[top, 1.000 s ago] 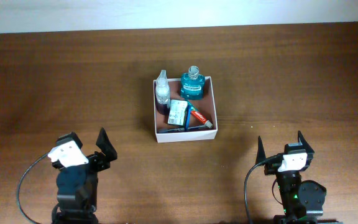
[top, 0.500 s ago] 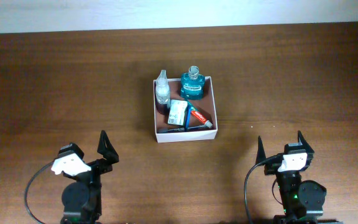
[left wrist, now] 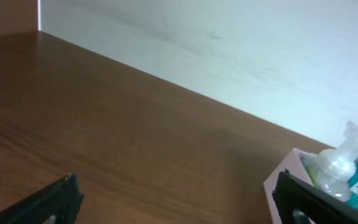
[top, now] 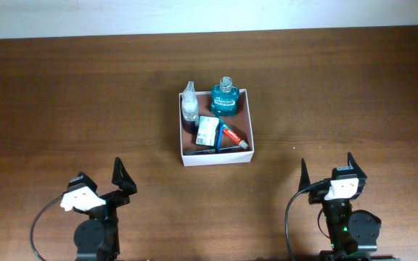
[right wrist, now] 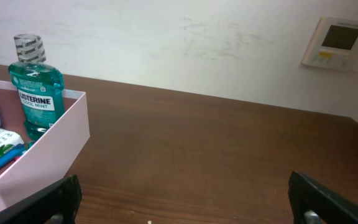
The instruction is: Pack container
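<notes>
The container (top: 216, 158), a square white-walled box with a reddish-brown inside, sits at the table's middle. It holds a teal mouthwash bottle (top: 224, 98), a clear spray bottle (top: 189, 105), a green-and-white carton (top: 207, 130), a toothpaste tube (top: 232, 135) and a blue toothbrush (top: 212, 148). My left gripper (top: 100, 185) is open and empty near the front edge, left of the container. My right gripper (top: 327, 170) is open and empty at the front right. The left wrist view shows its open gripper (left wrist: 176, 199), the container's corner (left wrist: 276, 185) and the spray bottle (left wrist: 340, 162). The right wrist view shows its open gripper (right wrist: 184, 193), the container's wall (right wrist: 48, 149) and the mouthwash bottle (right wrist: 35, 87).
Bare brown wood table (top: 85, 94) surrounds the container on all sides. A white wall runs along the table's far edge (top: 209, 14). A wall thermostat (right wrist: 337, 42) shows in the right wrist view.
My left arm has drawn back and settled toward the front edge, with its gripper still open. The right arm and the container's contents have not moved.
</notes>
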`<move>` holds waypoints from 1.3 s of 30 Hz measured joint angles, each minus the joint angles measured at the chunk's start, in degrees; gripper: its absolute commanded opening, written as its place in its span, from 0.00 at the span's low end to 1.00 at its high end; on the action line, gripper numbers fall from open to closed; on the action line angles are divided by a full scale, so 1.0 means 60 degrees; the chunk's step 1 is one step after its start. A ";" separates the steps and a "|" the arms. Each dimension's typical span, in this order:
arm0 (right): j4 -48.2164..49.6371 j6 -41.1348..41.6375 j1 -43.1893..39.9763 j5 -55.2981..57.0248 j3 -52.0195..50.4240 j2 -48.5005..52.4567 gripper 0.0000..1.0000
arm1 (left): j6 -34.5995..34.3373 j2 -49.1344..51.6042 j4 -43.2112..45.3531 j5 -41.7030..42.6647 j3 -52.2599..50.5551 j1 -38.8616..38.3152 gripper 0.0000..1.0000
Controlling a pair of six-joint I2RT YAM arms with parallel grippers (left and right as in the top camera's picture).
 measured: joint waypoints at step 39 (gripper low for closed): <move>0.0000 0.0000 0.0000 0.0000 0.0000 0.0000 0.99 | 0.3326 -0.0841 -0.0470 0.0120 -0.0011 0.0069 0.99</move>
